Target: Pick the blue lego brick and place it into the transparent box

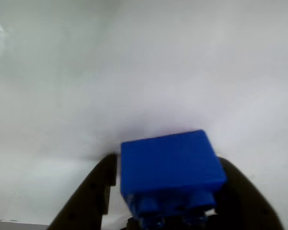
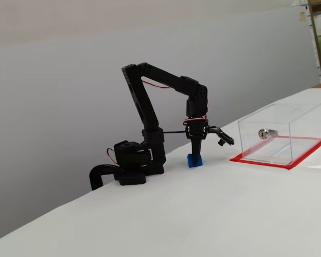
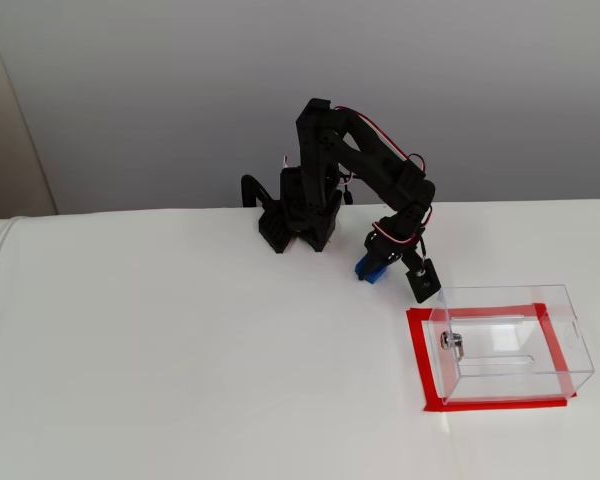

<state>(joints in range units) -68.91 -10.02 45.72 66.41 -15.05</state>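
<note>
— Hand [image 2: 196,155] status? 
— Fingers are seen pinched on the blue lego brick [image 2: 193,160], which is held at the white desk [image 2: 214,214] surface.
— Further right? 
— The transparent box [image 2: 282,133] is noted well apart, upright on its red rim.

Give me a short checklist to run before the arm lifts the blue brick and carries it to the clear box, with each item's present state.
1. Brick between the fingers: ok. In the wrist view the blue brick sits between both dark fingers.
2. Grip firm enough to lift: cannot tell.
3. Brick off the table: not ok; in a fixed view the brick appears to rest on it under the gripper.
4. Path to the clear box: ok, nothing lies between.
5. Box open on top: cannot tell.
</note>
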